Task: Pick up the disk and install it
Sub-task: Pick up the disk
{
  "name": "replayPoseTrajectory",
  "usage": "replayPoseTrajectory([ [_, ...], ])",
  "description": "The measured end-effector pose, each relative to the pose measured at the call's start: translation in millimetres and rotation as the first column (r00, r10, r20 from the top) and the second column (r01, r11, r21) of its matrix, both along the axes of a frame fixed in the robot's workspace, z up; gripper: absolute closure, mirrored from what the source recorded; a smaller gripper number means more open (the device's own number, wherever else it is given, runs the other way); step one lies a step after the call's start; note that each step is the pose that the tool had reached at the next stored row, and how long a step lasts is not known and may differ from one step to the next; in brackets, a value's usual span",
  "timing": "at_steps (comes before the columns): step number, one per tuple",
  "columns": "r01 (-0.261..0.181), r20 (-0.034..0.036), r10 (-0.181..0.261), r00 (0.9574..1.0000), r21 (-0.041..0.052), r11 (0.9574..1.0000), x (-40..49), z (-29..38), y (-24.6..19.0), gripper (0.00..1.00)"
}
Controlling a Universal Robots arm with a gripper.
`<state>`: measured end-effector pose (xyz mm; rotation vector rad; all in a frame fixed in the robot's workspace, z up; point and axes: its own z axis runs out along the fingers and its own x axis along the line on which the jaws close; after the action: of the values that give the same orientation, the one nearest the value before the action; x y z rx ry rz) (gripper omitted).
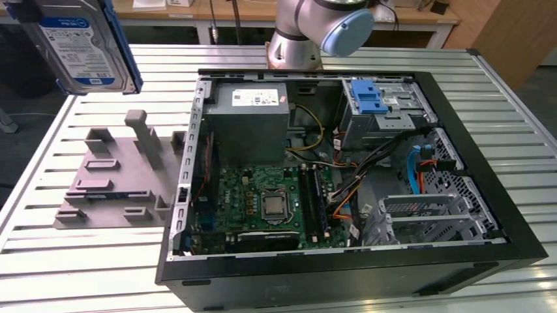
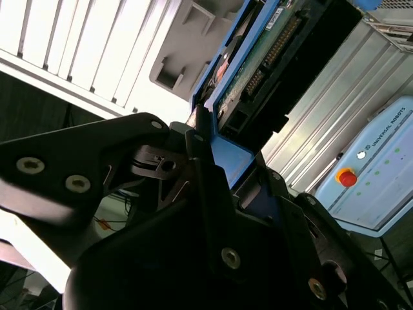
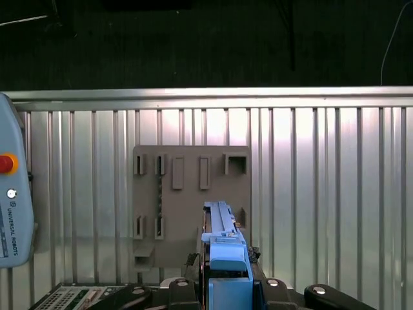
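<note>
The disk (image 1: 83,45), a silver-grey drive with a blue-and-white label in a blue bracket, hangs upright in the air at the exterior view's far left, well above the table. In the second wrist view my gripper (image 2: 216,161) is shut on the disk (image 2: 258,58), its black fingers (image 2: 200,139) clamping the blue bracket. The first wrist view looks down along the disk's (image 3: 222,236) thin edge between the gripper's (image 3: 226,271) black jaws. Directly below lies the grey holder fixture (image 3: 190,200).
The open computer case (image 1: 187,195) lies on the slatted metal table (image 1: 78,261), to the exterior view's right of the grey fixture (image 1: 117,176). Inside are a power supply (image 1: 248,124), a motherboard (image 1: 261,202) and a drive bay with a blue latch (image 1: 370,98). A teach pendant (image 3: 13,194) rests nearby.
</note>
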<state>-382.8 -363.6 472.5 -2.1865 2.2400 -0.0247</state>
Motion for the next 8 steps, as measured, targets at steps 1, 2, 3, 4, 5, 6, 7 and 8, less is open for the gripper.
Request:
replayPoseTrajectory([
  [1,0.000,-0.0003,0.000,1.0000,0.0000,1.0000,1.6,0.0,-0.1,0.64],
  [2,0.000,-0.0006,0.000,1.0000,0.0000,1.0000,3.1,0.0,-0.1,0.64],
  [3,0.000,-0.0009,0.000,1.0000,0.0000,1.0000,4.5,0.0,-0.1,0.64],
  [4,0.000,-0.0011,0.000,1.0000,0.0000,1.0000,5.6,0.0,-0.1,0.64],
  [5,0.000,-0.0013,0.000,1.0000,0.0000,1.0000,7.0,0.0,-0.1,0.64],
  [6,0.000,-0.0016,0.000,1.0000,0.0000,1.0000,8.2,0.0,-0.1,0.64],
  [7,0.000,-0.0018,0.000,1.0000,0.0000,1.0000,9.4,0.0,-0.2,0.64],
  [8,0.000,-0.0020,0.000,1.0000,0.0000,1.0000,10.7,0.0,-0.2,0.64],
])
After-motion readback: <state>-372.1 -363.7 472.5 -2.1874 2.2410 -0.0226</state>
